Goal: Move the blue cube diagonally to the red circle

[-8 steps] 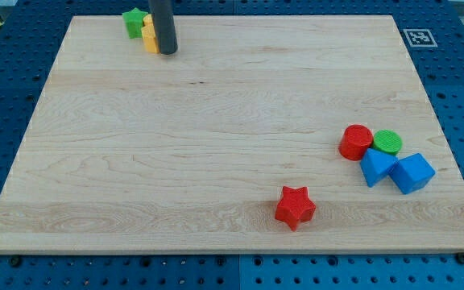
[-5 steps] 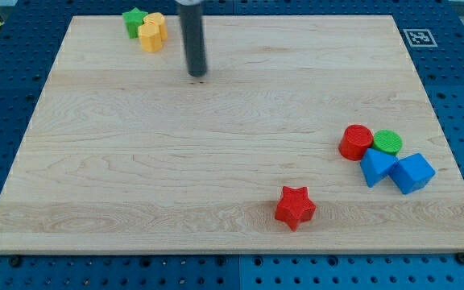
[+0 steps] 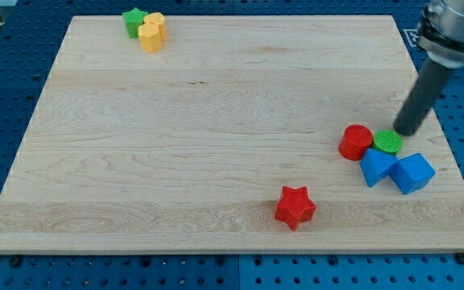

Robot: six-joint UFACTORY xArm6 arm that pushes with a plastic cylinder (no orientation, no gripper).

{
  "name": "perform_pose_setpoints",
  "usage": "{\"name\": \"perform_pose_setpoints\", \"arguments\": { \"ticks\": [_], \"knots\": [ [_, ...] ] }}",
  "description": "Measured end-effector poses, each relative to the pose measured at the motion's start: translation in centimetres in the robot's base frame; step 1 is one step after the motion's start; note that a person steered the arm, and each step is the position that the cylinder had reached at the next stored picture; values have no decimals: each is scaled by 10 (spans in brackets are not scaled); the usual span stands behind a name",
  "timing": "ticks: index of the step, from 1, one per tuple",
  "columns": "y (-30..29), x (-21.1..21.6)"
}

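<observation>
My tip [image 3: 404,131] is down on the board at the view's right, a bare rod with nothing to open or close — it clamps on nothing and touches no block that I can make out. It sits just beside the green disc [image 3: 388,142], at about two o'clock from it.

Below it lies the cluster. The red circle [image 3: 356,142] stands at nine o'clock from the green disc, the two touching or nearly so. The blue cube [image 3: 412,172] — the block to move — sits at about five o'clock from the disc, with a blue wedge-like block [image 3: 376,167] pressed against its left side. From the red circle, the cube lies at roughly four o'clock, already near, with the wedge between them.

To do this well, I judge the tip should swing round to the cube's far corner, at about four o'clock of it, and push toward ten o'clock in a slow, straight line. The risk is the wedge: it may be shoved into the red circle and knock it away, and the green disc may also get swept along. A centred contact on the cube should keep it from spinning.

Well apart, a red star [image 3: 296,206] sits near the view's bottom, and a green star [image 3: 134,20] with yellow blocks [image 3: 152,32] at the top-left corner of the wooden board [image 3: 216,121].
</observation>
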State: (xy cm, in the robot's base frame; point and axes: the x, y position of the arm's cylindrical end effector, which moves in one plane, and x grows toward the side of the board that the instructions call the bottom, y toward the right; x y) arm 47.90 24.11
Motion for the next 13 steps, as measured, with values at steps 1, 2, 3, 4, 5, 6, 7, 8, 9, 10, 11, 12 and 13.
{"name": "perform_pose_setpoints", "arguments": {
  "ticks": [1,2,3,4,5,6,7,8,9,10,11,12,13],
  "knots": [
    [0,32],
    [0,32],
    [-2,39],
    [-1,52],
    [9,56],
    [54,60],
    [50,77],
    [15,86],
    [-22,83],
    [-38,83],
    [-45,83],
    [-60,83],
    [-83,83]
  ]
}}
